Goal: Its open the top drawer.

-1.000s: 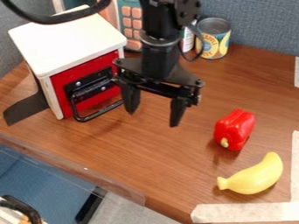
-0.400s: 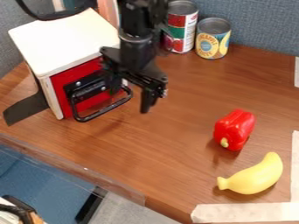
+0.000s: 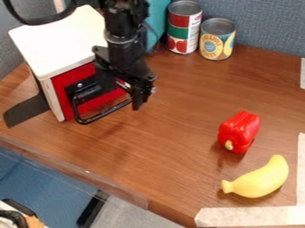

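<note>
Leftward across the wooden surface (image 3: 179,138), the black arm (image 3: 122,38) shifts closer to the white-topped cabinet (image 3: 59,42), which keeps its place. The hand (image 3: 131,92) hangs before the cabinet's red front, near the right end of the black handle (image 3: 109,113); it is open. Likely it is lining up for a pull, and a slip off the bar seems the main risk.

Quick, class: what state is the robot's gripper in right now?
Gripper: by the black handle; it is open.
</note>
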`<state>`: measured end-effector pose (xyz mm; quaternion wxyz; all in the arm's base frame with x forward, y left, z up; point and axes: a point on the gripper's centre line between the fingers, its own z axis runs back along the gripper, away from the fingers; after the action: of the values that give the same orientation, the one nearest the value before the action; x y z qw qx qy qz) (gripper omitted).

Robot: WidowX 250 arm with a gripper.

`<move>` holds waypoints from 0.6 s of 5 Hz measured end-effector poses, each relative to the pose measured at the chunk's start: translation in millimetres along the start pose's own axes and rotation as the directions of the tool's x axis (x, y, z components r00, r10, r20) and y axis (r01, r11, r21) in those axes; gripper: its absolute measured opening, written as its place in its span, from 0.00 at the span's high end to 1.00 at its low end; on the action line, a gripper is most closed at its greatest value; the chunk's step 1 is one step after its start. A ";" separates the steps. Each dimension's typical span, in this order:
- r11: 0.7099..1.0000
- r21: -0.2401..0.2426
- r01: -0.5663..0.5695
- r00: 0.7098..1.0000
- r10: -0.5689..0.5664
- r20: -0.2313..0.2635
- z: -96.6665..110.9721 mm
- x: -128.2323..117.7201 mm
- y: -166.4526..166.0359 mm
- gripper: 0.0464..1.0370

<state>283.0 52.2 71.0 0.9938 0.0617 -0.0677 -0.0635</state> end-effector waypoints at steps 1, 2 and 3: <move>1.000 -0.015 0.011 1.000 -0.011 -0.023 -10.4 -3.0 4.1 0.04; 1.000 -0.003 0.030 0.999 -0.030 -0.024 -14.2 -5.3 5.9 0.04; 0.999 0.006 0.035 0.998 -0.035 -0.043 -24.1 -9.9 6.0 0.04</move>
<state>277.5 62.2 46.8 0.9935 0.0675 -0.0455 -0.0793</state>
